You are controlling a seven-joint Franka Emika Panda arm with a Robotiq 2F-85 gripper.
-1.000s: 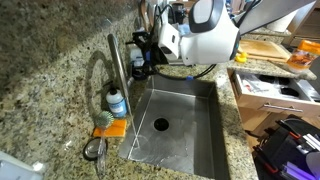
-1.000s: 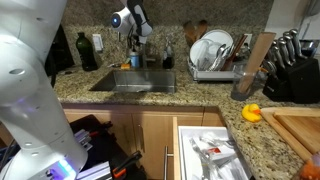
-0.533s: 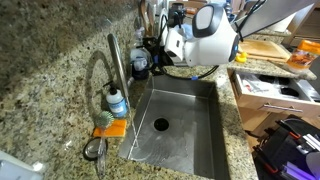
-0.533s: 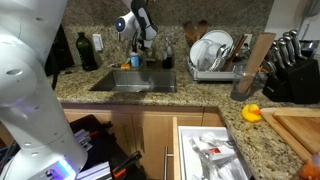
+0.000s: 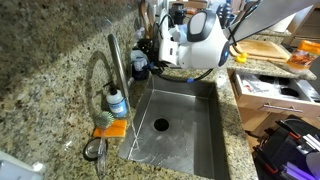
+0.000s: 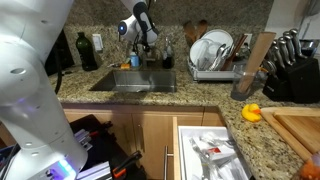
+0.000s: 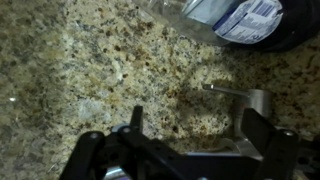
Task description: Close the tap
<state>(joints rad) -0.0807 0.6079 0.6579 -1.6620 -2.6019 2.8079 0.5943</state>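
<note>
The tall brushed silver-grey gooseneck tap (image 5: 118,62) stands on the speckled granite counter (image 5: 50,60) at the rim of the stainless steel sink (image 5: 185,130), whose basin shows a dark drain hole. A small clear soap bottle with a blue label (image 5: 117,102) sits at the tap's foot and seems partly filled. The black gripper (image 5: 148,58) hovers near the stem, with its fingers (image 7: 268,148) spread wide and holding nothing.
</note>
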